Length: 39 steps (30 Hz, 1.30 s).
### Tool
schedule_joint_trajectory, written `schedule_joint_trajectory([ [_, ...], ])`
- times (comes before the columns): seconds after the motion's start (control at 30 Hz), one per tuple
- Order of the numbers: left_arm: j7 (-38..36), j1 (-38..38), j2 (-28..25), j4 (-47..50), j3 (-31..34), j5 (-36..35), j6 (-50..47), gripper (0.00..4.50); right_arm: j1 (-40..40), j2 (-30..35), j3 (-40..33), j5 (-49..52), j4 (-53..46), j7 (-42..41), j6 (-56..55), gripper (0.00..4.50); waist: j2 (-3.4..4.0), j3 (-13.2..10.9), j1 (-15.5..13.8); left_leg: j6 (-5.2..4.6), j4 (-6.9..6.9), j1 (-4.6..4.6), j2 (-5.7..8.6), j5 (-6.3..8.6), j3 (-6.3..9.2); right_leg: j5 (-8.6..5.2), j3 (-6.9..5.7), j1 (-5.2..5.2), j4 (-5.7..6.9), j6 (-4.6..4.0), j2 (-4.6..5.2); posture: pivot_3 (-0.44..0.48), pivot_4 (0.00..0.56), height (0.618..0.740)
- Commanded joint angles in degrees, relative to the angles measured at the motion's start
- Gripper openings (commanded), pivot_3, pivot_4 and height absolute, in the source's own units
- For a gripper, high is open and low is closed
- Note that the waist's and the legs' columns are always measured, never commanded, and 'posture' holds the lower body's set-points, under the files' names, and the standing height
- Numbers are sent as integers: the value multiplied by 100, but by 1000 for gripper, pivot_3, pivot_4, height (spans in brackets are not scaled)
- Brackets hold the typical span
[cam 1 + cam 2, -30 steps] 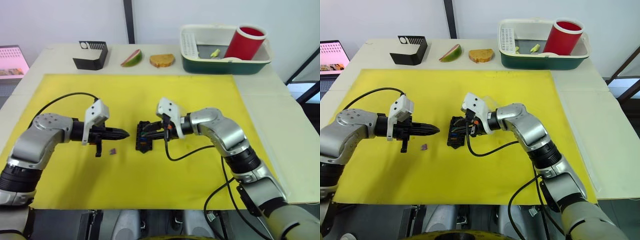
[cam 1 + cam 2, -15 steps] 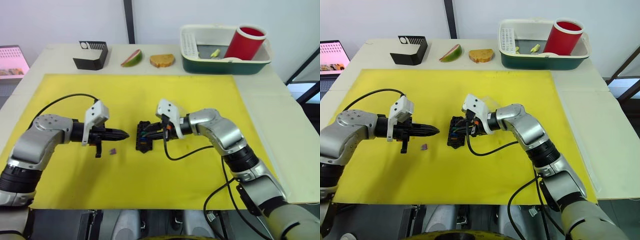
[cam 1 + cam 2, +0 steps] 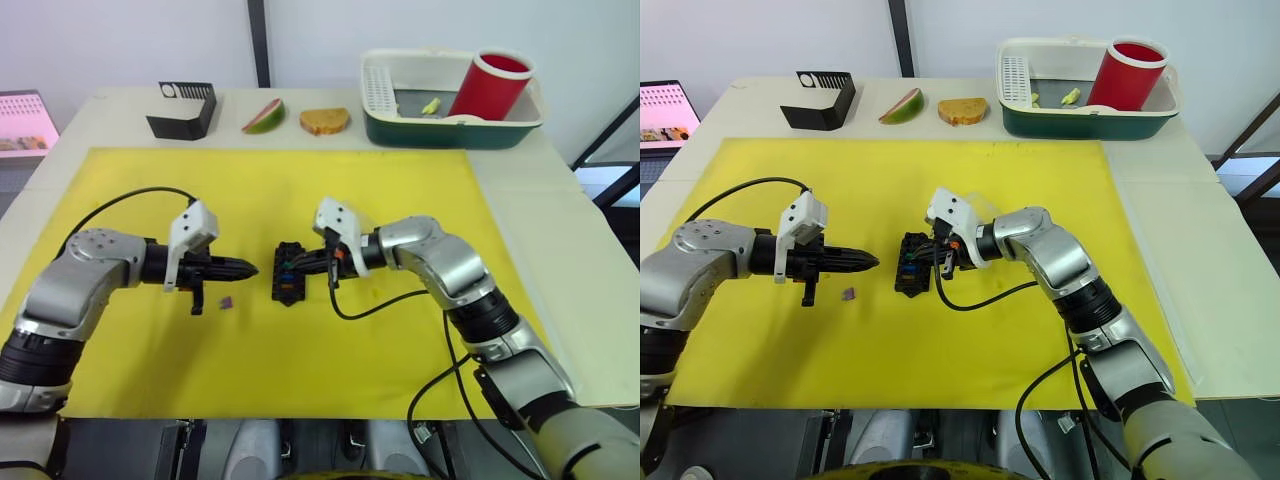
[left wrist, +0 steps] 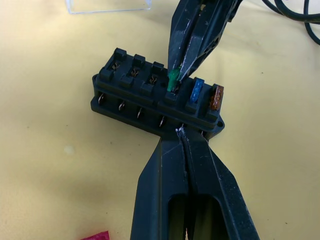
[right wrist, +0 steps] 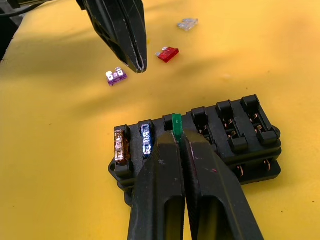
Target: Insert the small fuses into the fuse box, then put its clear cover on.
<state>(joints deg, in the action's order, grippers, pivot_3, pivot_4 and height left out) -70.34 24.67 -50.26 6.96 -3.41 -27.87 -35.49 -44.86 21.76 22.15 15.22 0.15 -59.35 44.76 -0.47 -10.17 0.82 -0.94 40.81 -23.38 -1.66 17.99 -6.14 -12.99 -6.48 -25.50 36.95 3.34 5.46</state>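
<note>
At the centre of the head view, on the yellow mat, sits the small black slotted fuse box [image 5: 200, 142]. Its orange fuse [image 5: 119, 146] and blue fuse [image 5: 145, 139] look seated. The right gripper [image 5: 178, 138] pinches the green fuse [image 5: 176, 125] over the third slot; the left gripper [image 4: 183, 137] is held closed just short of the box. Purple [image 5: 116, 76], red [image 5: 167, 54] and grey [image 5: 187, 23] fuses and the clear rectangular cover [image 4: 109, 5] remain, so roughly a third is done.
</note>
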Motion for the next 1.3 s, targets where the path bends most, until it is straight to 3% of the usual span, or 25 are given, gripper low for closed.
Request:
schedule_joint_trajectory([
  [0.03,-17,48,-16,100,88,-5,69,0,-281,130,192,-95,-317,-108,79,54,0,0,0,0,0,0,0,0,0,0,0,0,0,0,0,0,150,740],
  [0.93,79,0,92,158,77,51,112,0,-1205,431,1452,-1264,-43,-442,-64,54,0,0,3,0,2,0,0,0,0,0,0,0,0,0,0,0,150,740],
  [1.3,66,-76,102,213,96,76,130,0,-1206,315,1361,-1178,40,-465,275,54,0,1,2,0,5,4,0,0,0,0,0,4,1,0,0,0,150,740],
])
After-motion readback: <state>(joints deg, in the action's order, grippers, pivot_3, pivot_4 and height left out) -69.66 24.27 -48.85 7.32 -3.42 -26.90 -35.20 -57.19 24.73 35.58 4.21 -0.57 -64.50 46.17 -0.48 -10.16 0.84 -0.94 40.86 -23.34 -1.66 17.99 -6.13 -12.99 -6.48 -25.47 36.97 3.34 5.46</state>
